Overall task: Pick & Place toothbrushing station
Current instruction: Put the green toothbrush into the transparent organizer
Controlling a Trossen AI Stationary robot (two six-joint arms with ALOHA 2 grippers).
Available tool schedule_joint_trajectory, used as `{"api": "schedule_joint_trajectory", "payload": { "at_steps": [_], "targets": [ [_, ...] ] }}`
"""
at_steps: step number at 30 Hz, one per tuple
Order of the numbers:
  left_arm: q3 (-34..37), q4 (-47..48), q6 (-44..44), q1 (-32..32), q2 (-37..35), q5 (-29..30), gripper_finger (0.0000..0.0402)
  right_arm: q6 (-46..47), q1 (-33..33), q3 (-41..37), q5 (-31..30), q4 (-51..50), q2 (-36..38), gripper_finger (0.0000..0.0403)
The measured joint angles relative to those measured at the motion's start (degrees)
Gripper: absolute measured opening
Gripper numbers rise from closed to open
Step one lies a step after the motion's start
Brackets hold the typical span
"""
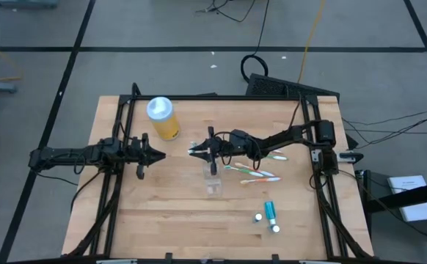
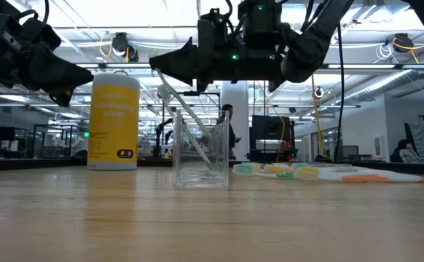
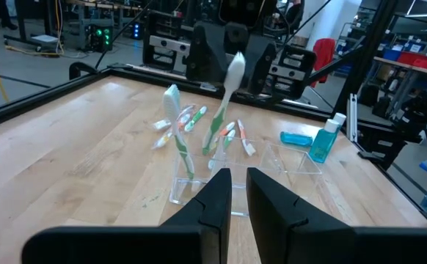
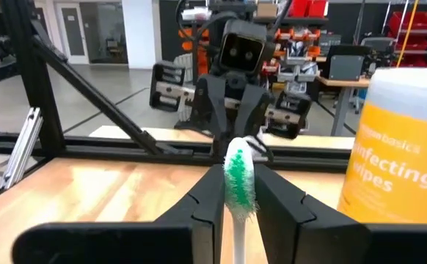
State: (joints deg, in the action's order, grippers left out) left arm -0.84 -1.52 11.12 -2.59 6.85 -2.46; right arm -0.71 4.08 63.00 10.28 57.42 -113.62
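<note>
A clear plastic cup (image 1: 212, 182) (image 2: 201, 156) stands upright at mid-table. One green-and-white toothbrush (image 3: 180, 139) leans inside it, its lower end in the cup. My right gripper (image 1: 202, 151) (image 4: 241, 198) hovers level just above the cup, shut on a second green-and-white toothbrush (image 3: 217, 121). More toothbrushes (image 1: 261, 172) lie flat to the cup's right. Teal tubes (image 1: 270, 213) sit nearer the front right. My left gripper (image 1: 158, 154) (image 3: 239, 191) waits shut at the table's left, touching nothing. My right gripper pinches the toothbrush at its bristle head (image 4: 239, 180) between the two fingers, coming level from the table's right. The head stands up between the fingertips. The handle (image 2: 190, 124) slants down from the fingers, and its lower end reaches into the cup.
A yellow wipes bottle with a pale lid (image 1: 162, 117) (image 2: 114, 120) stands at the far left of the board, close to my left gripper. Black frame rails (image 1: 316, 139) run along the table's sides. Bare wood lies toward the near edge.
</note>
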Motion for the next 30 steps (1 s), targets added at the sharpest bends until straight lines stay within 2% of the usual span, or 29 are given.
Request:
{"api": "schedule_joint_trajectory", "payload": {
  "at_steps": [30],
  "targets": [
    [0.0,0.0,0.0,0.0,0.0,0.0,0.0049,-1.5,-0.6,0.0,0.0,-5.0,0.0,0.005]
  ]
}}
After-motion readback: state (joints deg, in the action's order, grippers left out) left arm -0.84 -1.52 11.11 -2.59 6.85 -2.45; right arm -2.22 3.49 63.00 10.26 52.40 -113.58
